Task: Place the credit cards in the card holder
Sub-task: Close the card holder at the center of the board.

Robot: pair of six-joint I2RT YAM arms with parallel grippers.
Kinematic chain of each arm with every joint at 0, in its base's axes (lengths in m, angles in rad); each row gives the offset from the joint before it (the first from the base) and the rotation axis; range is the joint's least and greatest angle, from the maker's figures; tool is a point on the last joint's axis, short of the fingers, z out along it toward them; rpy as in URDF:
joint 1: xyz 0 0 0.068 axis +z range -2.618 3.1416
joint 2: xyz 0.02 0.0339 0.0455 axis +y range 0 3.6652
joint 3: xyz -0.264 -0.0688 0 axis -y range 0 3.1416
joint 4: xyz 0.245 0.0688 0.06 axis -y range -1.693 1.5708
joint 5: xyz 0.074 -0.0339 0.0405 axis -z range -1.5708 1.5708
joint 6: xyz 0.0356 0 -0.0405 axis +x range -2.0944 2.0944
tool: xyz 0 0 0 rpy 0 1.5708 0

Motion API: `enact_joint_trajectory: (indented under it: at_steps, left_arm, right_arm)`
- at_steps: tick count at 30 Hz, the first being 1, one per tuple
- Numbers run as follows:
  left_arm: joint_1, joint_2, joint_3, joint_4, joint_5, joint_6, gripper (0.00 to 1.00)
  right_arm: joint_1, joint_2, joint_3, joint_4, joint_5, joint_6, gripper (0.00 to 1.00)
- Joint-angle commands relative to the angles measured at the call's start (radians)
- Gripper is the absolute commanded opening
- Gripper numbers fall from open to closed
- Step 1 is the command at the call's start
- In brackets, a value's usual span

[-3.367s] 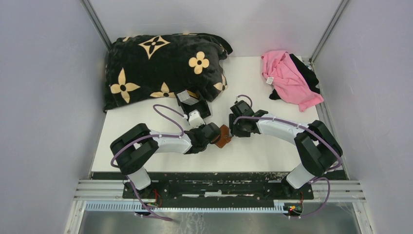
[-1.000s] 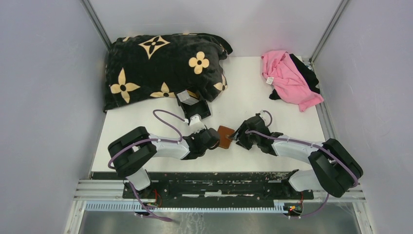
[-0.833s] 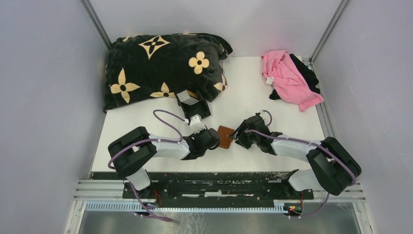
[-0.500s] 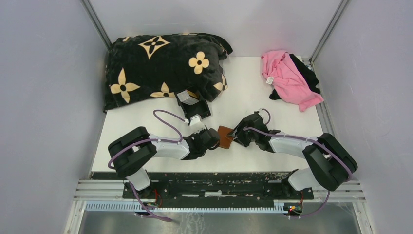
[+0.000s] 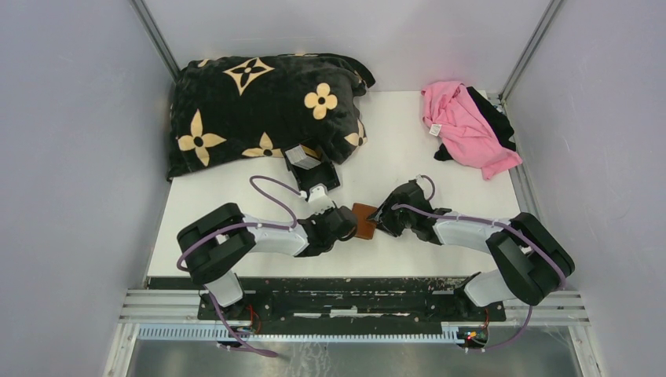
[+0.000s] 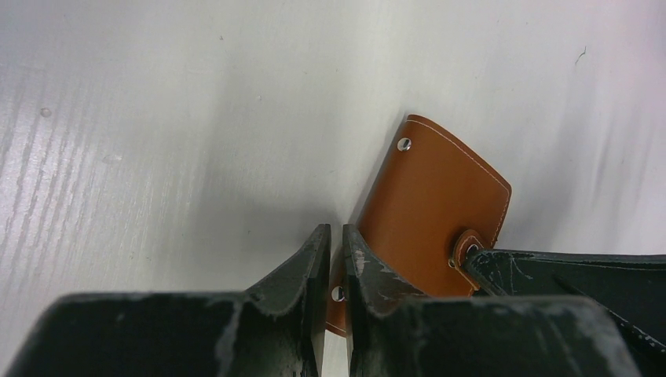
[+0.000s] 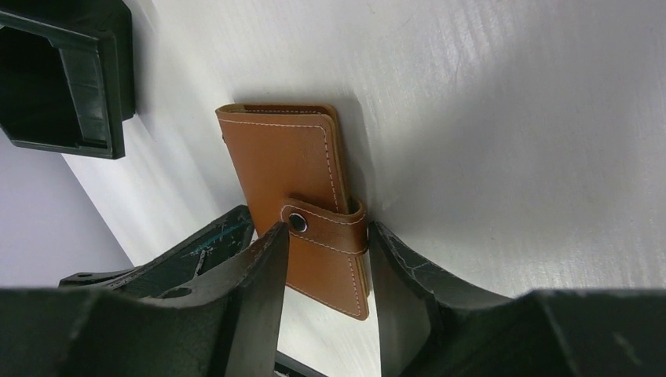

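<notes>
Position of task item: the card holder [image 5: 364, 222] lay on the white bench [image 5: 408, 149], near the front edge and roughly midway between the two arms. It was folded shut, with its strap [image 7: 326, 222] wrapped across the cover and fastened at the snap [image 7: 298, 222].

Left tool [image 5: 349, 223]: it sat at the left side of the card holder. In the left wrist view its fingers [image 6: 302, 263] were drawn almost together. A thin corner of the brown leather, with one rivet showing, was visible through the narrow gap between them. The tool was therefore closed and resting against the card holder at that edge, without gripping it.

Right tool [image 5: 380, 221]: it sat at the opposite, right side of the card holder, facing the left tool. In the right wrist view its fingers [image 7: 263, 259] stood apart and straddled the card holder at the strap, one on each side and hard up against the leather. I could not tell whether they were pressing on it.

Other items: a black tray [image 5: 330, 177] stood just beyond the left tool, apart from the card holder. It held a pale grey stack, seemingly the cards [image 5: 299, 155], too small to confirm. A black flowered blanket [image 5: 259, 102] lay at the far left of the bench. A pink cloth [image 5: 463, 122] lay at the far right.
</notes>
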Motion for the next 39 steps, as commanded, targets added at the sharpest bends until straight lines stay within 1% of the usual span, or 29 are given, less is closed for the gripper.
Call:
enact_joint_trajectory:
  at_steps: [1,7,15,19,24,39]
  left_arm:
    - [-0.011,0.08,-0.037,-0.206,0.101,0.004,0.2]
    - [-0.011,0.09,-0.028,-0.21,0.101,0.005,0.2]
    - [-0.01,0.099,-0.015,-0.222,0.098,0.006,0.2]
    - [-0.01,0.104,-0.013,-0.224,0.097,0.004,0.2]
    - [-0.011,0.115,-0.005,-0.225,0.1,0.002,0.2]
    - [-0.012,0.134,0.028,-0.237,0.098,0.013,0.2]
  right_arm:
    - [-0.004,0.014,0.026,-0.031,-0.005,-0.013,0.48]
    - [-0.009,0.017,0.026,-0.026,-0.012,-0.015,0.48]
    - [-0.047,-0.026,0.032,-0.034,-0.034,-0.041,0.54]
    - [-0.061,-0.072,0.002,-0.035,-0.007,-0.026,0.54]
    - [-0.08,-0.089,-0.004,-0.058,0.007,-0.028,0.53]
    - [-0.083,-0.01,0.049,-0.118,-0.019,-0.059,0.47]
